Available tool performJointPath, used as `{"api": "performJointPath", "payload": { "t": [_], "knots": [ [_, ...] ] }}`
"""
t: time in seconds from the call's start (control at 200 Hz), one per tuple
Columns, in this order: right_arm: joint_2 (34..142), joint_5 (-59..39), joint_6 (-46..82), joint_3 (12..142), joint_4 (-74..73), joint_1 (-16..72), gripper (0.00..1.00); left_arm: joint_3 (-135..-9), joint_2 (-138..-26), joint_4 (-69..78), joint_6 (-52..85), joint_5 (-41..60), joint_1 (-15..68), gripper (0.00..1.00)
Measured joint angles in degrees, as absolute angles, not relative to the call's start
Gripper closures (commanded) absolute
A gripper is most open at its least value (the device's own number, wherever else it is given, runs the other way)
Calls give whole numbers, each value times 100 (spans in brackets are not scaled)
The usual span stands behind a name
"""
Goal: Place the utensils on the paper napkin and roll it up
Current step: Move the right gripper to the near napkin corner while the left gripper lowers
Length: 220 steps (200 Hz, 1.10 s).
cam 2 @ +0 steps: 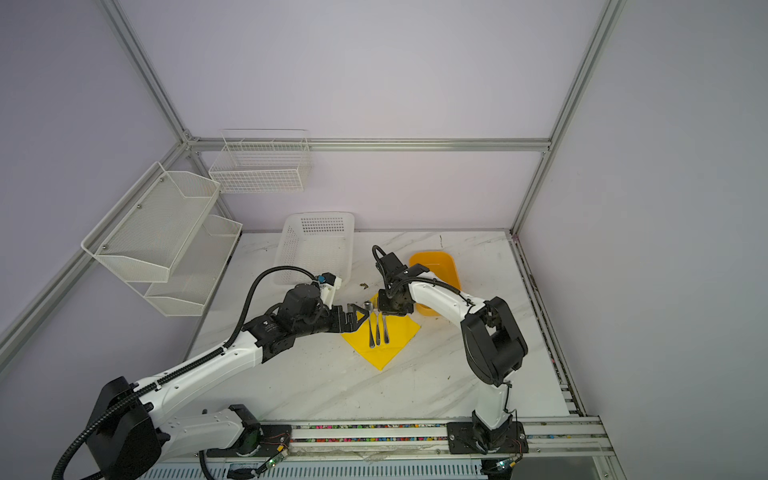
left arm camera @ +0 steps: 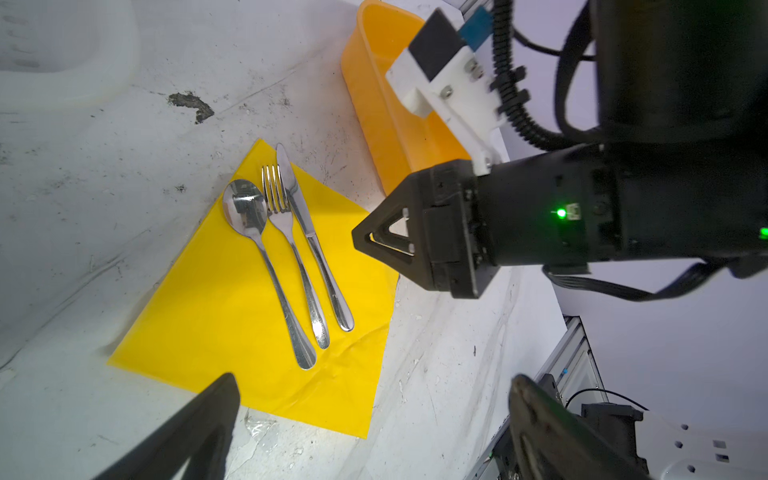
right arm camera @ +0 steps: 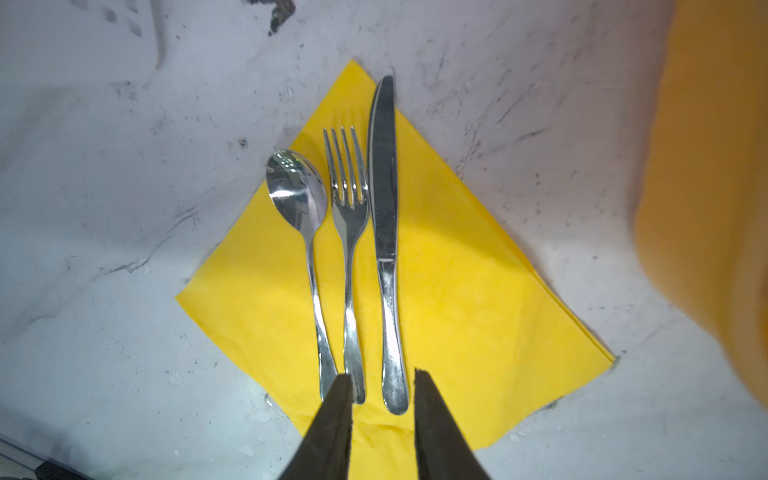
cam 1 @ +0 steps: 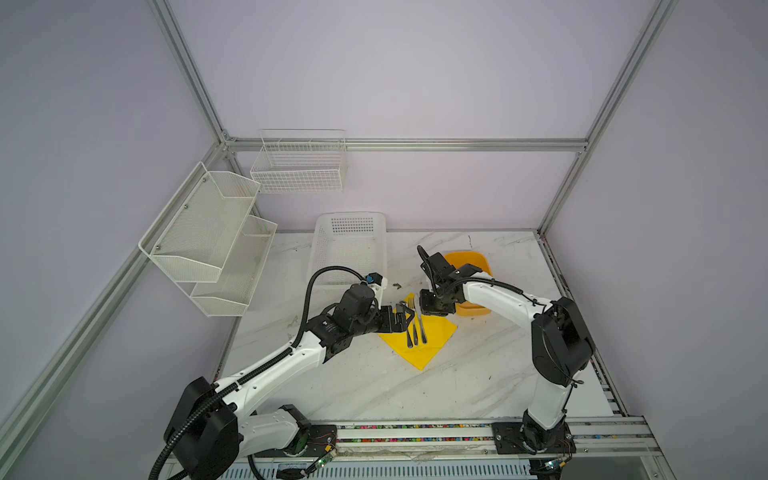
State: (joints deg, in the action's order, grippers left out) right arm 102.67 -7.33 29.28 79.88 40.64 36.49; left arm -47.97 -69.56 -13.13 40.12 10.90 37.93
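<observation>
**Q:** Where do the utensils (right arm camera: 351,249) lie?
**A:** Side by side on the paper napkin (right arm camera: 457,311); long axes parallel, heads away from the robot, handles toward it.
**Q:** And the grippers?
**A:** Left gripper (left arm camera: 372,380) spread wide, empty, at the napkin's left corner, probably nearer for rolling; right gripper (right arm camera: 381,374) narrowly parted, empty, over the right side.
</observation>
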Motion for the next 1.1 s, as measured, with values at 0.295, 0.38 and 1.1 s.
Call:
{"api": "performJointPath", "payload": {
  "t": [0.295, 0.38, 1.1],
  "knots": [
    [8466, 270, 2781, 6827, 3518, 3594, 73, -4790, -6958, -1286, 4445, 1035, 3918, 0],
    [8038, 246, 2735, 6464, 3323, 3568, 72, -4718, -6958, -1253, 4617, 993, 4027, 4],
    [6235, -3127, 4484, 2906, 497, 3605, 61, -4060, -6711, -1758, 5664, 148, 4709, 8]
  ]
}}
